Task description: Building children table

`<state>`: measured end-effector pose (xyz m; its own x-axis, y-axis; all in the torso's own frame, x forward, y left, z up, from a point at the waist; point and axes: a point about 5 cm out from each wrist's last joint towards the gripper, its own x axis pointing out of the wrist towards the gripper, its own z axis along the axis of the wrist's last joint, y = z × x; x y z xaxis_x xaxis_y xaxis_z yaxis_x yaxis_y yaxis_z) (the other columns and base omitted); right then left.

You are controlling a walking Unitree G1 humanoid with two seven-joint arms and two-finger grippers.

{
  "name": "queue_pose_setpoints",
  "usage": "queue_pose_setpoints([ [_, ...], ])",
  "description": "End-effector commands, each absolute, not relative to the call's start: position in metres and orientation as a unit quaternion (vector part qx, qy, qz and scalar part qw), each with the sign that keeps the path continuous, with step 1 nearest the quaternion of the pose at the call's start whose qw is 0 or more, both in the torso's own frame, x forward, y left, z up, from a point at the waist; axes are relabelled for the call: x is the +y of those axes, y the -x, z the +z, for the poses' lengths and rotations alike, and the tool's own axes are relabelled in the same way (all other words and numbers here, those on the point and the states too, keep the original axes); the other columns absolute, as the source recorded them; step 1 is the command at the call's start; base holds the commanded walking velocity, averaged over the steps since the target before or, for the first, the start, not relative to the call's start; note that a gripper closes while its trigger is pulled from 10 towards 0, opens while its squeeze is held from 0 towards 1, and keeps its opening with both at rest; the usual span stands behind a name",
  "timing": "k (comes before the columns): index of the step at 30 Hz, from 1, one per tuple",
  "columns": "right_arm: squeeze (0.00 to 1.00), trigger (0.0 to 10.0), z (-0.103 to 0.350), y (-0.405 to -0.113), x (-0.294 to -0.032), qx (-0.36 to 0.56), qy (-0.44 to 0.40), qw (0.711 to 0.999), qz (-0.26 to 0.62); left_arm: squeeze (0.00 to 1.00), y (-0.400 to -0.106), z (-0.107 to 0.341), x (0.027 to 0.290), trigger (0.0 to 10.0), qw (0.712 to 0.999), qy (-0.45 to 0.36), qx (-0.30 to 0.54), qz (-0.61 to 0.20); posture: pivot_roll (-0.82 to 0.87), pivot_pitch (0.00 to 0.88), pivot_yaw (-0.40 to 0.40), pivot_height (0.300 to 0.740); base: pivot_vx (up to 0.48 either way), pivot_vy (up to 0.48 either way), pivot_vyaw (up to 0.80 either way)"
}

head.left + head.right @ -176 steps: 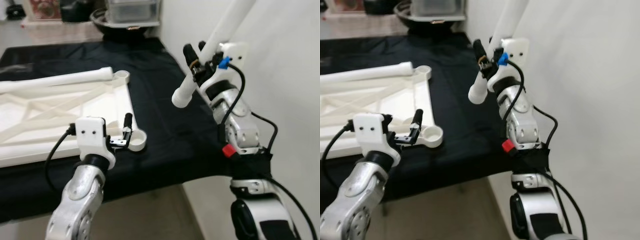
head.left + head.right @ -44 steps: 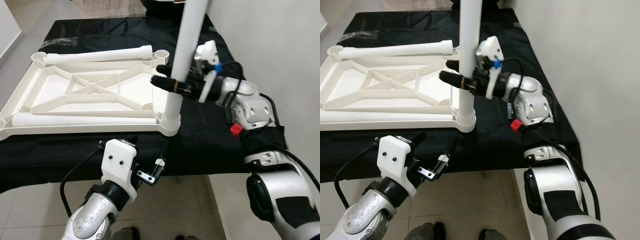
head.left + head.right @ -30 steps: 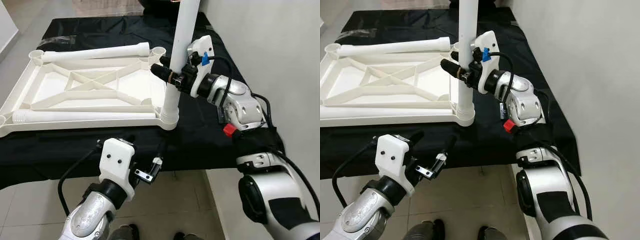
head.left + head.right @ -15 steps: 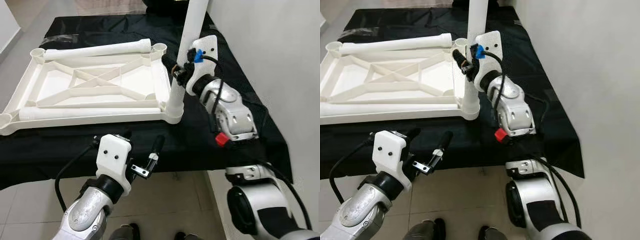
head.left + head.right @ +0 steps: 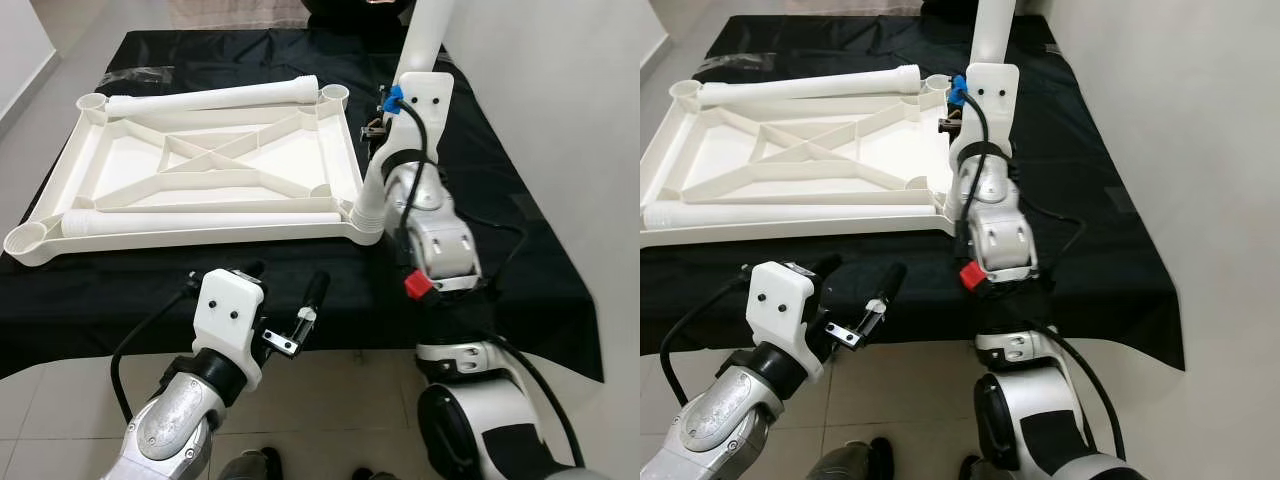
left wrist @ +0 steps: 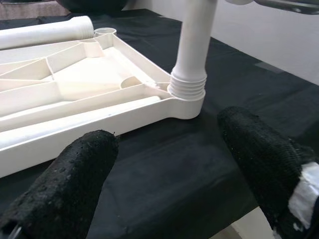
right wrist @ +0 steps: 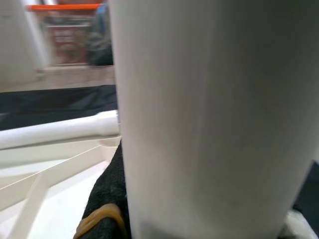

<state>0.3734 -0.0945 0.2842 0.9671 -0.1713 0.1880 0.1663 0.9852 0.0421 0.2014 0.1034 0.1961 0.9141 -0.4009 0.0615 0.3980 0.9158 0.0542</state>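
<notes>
White table leg (image 5: 398,110) stood upright in near-right corner socket of inverted tabletop (image 5: 200,175) on black-draped worktop (image 5: 520,250), gripped by right claw (image 5: 378,112). Left claw (image 5: 285,305) held apart, near edge.

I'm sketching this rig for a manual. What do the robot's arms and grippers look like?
Both arms are silver metal with rounded joints. The left gripper has black, textured fingers on a white boxy mount with a black cable. The right gripper has a similar white mount, a blue connector, black cabling and a red tab lower down.
</notes>
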Motion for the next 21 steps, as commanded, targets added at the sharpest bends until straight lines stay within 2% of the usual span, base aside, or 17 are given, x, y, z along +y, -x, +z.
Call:
queue_pose_setpoints([
  [1,0.00,10.0,0.228,-0.376,-0.114,0.017,0.012,0.985,-0.171,0.00,-0.202,0.194,0.105,10.0,0.978,-0.027,-0.033,-0.204,0.14,0.232,-0.035,0.740,0.000,0.000,0.00],
  [9,0.00,10.0,0.227,-0.365,-0.101,0.013,-0.011,0.954,-0.299,0.00,-0.204,0.195,0.106,10.0,0.978,-0.028,-0.037,-0.201,0.14,0.237,-0.037,0.740,0.000,0.000,0.00],
  [11,0.00,10.0,0.227,-0.362,-0.092,0.012,-0.044,0.944,-0.328,0.00,-0.204,0.194,0.106,10.0,0.978,-0.027,-0.036,-0.201,0.14,0.242,-0.037,0.740,0.000,0.000,0.00],
  [17,0.00,10.0,0.228,-0.359,-0.075,0.019,-0.059,0.931,-0.359,0.00,-0.204,0.194,0.105,10.0,0.978,-0.027,-0.035,-0.204,0.15,0.246,-0.038,0.740,0.000,0.000,0.00],
  [21,0.00,10.0,0.231,-0.360,-0.068,0.020,-0.060,0.933,-0.353,0.00,-0.204,0.194,0.105,10.0,0.978,-0.027,-0.035,-0.205,0.15,0.247,-0.038,0.740,0.000,0.000,0.00],
])
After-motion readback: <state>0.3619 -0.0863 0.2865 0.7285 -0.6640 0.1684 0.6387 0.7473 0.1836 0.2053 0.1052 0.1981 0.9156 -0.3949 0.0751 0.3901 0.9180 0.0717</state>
